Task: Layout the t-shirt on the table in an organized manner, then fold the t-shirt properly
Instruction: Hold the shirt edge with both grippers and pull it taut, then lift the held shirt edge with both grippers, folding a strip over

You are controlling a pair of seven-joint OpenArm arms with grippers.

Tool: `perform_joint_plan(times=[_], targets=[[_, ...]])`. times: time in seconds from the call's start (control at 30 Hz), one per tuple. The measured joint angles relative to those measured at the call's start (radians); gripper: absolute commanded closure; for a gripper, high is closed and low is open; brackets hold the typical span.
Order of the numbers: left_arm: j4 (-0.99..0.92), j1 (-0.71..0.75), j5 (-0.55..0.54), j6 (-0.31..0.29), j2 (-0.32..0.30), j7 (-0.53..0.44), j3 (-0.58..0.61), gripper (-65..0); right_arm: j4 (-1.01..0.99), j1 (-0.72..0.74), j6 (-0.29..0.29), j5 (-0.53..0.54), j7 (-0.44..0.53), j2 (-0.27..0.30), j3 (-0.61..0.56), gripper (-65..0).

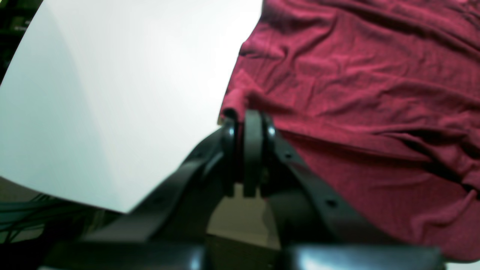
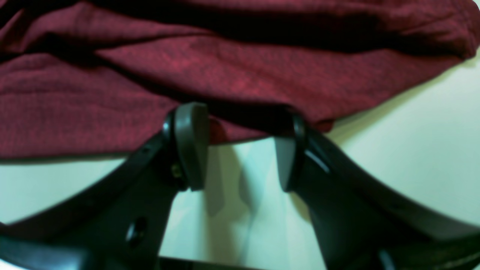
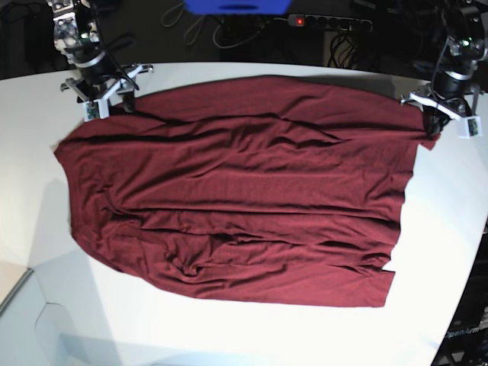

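Observation:
The dark maroon t-shirt [image 3: 244, 191] lies spread wide and wrinkled over the white table [image 3: 229, 335]. At its far right corner my left gripper [image 3: 437, 116] is shut, and in the left wrist view this gripper [image 1: 247, 123] pinches a fold of the t-shirt [image 1: 356, 93] at its edge. At the shirt's far left corner stands my right gripper [image 3: 107, 105]. In the right wrist view the right gripper [image 2: 240, 150] is open, its jaws wide apart over the table [image 2: 412, 150], with the hem of the t-shirt [image 2: 225, 75] lying loose at the fingertips.
A power strip [image 3: 328, 23] and a blue object [image 3: 236, 6] sit behind the table among dark cables. The table's edge [image 1: 75, 195] runs close below the left gripper, with cables [image 1: 22, 217] beneath. Bare white tabletop [image 1: 112, 93] lies beside the shirt.

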Motion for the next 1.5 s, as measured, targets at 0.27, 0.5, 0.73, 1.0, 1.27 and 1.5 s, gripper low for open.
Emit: perform_joint_plan(times=[0.27,0.5,0.73,1.0,1.27,1.5], targets=[[-0.001,0.0,0.003,0.0,0.0,0.0,0.0,-0.1,-0.041,0.011,-0.001,-0.006,0.053,0.005,-0.025,-11.1],[-0.001,0.0,0.003,0.0,0.0,0.0,0.0,-0.1,-0.069,0.019,-0.003,0.0,0.089,0.006,-0.021,0.0],[0.006,-0.001,0.003,0.0,0.001,0.0,0.0,-0.1,0.023,-0.005,-0.002,0.0,-0.014,0.006,-0.024,0.0],[0.022,0.0,0.0,0.0,0.002,0.003,-0.001,-0.1,0.22,-0.057,0.0,0.007,-0.038,0.0,0.052,0.0],[0.027,0.0,0.0,0.0,0.003,0.0,-0.001,-0.1,0.235,-0.067,0.0,0.008,-0.047,-0.003,0.106,0.0],[0.029,0.0,-0.079,-0.006,0.011,0.004,-0.083,-0.1,0.234,-0.075,0.015,0.008,-0.046,-0.002,0.124,0.0]])
